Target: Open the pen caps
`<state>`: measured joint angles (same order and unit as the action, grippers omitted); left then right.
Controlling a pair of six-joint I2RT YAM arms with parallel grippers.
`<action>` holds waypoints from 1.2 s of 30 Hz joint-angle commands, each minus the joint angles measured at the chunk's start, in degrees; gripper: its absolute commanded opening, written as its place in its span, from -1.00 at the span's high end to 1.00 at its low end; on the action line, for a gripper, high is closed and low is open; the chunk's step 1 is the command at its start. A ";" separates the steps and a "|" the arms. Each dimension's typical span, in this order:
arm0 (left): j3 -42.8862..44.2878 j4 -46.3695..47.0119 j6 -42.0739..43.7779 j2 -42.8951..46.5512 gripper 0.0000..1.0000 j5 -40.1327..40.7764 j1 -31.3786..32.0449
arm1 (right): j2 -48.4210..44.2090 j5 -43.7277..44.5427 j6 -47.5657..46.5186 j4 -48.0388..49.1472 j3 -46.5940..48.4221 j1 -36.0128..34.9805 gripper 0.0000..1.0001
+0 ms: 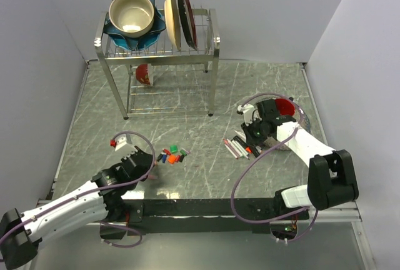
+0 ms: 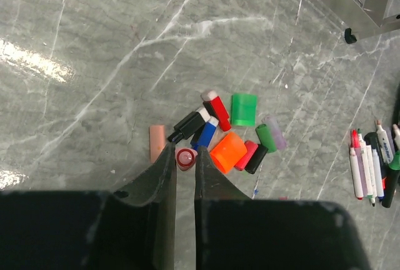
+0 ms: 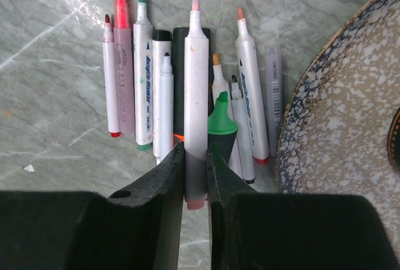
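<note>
In the left wrist view my left gripper (image 2: 185, 151) is shut on a small pink cap (image 2: 185, 159), pinched at the fingertips with its open end facing up. It hangs at the near edge of a pile of loose pen caps (image 2: 228, 151) in orange, green, red, blue and black. The pile also shows in the top view (image 1: 172, 155), with the left gripper (image 1: 145, 159) beside it. My right gripper (image 3: 195, 151) is shut on a white pen (image 3: 195, 82) with a bare pink tip, over a row of uncapped pens (image 3: 144, 89). The right gripper (image 1: 253, 134) and pens (image 1: 240, 147) also show in the top view.
A speckled plate (image 3: 331, 126) lies just right of the pens, and it shows in the top view (image 1: 302, 122) too. A metal dish rack (image 1: 159, 51) with a bowl and plates stands at the back. Its foot (image 2: 350, 34) is beyond the caps. Grey walls close both sides.
</note>
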<state>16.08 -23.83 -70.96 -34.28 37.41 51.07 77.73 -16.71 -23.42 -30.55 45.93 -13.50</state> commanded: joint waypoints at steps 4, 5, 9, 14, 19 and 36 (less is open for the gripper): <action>0.63 1.68 -1.29 0.18 0.70 0.91 -0.44 | 2.60 1.86 0.48 -1.71 2.76 0.23 0.81; 0.54 1.77 -1.29 -0.17 0.70 0.74 -0.53 | 2.68 1.94 0.48 -1.71 2.85 0.23 0.75; 0.53 2.56 -0.94 -1.31 0.70 0.04 -0.53 | 2.86 1.94 0.57 -1.97 3.02 0.23 0.58; 0.18 4.41 -0.23 -3.24 0.66 -1.02 -0.62 | 2.60 1.68 0.57 -2.15 3.11 0.31 0.38; -0.34 6.87 0.38 -5.96 0.63 -2.78 -0.71 | 1.90 1.16 -0.13 -2.68 3.46 0.31 0.09; 2.55 7.84 -1.38 -17.40 0.22 -6.29 -0.71 | -2.85 -2.01 -2.33 -4.35 4.34 1.19 -0.18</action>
<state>16.84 -16.29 -71.44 -50.87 32.62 50.54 77.23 -17.67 -25.02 -34.59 47.99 -12.84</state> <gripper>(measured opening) 0.344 0.590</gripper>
